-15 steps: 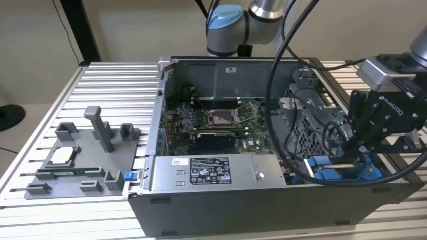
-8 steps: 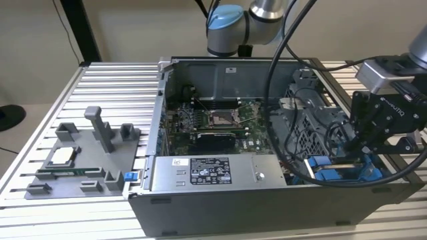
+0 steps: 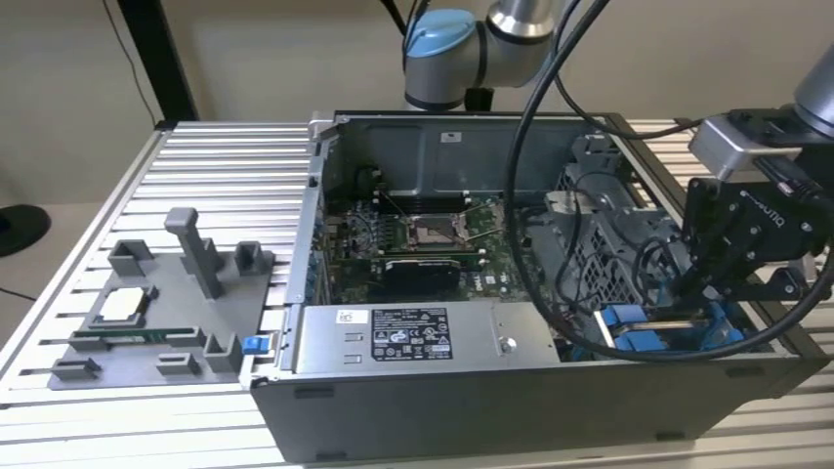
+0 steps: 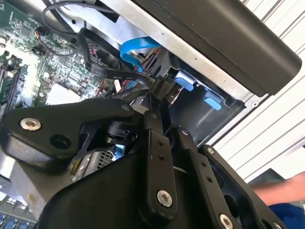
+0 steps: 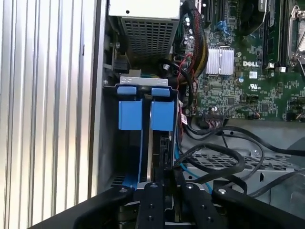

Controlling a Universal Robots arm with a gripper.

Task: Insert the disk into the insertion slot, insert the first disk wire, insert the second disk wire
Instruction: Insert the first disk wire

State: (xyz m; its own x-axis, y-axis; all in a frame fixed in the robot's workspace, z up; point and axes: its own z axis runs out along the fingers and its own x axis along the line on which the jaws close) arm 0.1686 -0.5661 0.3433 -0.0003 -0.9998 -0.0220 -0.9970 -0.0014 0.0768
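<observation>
Wire stage at the drive bay: my claw (image 4: pixel 156 98), pinched shut on the black plug of a disk wire (image 4: pixel 114 72), hangs over the insertion slot (image 5: pixel 143 80) in the computer case's (image 3: pixel 521 391) near corner on the exterior view's right. The disk (image 5: pixel 162 117) already sits in that slot, on edge. Its two bright blue carrier tabs stand at the bay's mouth, and little of its silver body is visible. Whether this is the first or second wire I cannot tell. By my reckoning, seating it calls for squaring the plug to the socket at the disk's end, then a straight, gentle push clear of the loose cables (image 5: pixel 224 157) beside it.
</observation>
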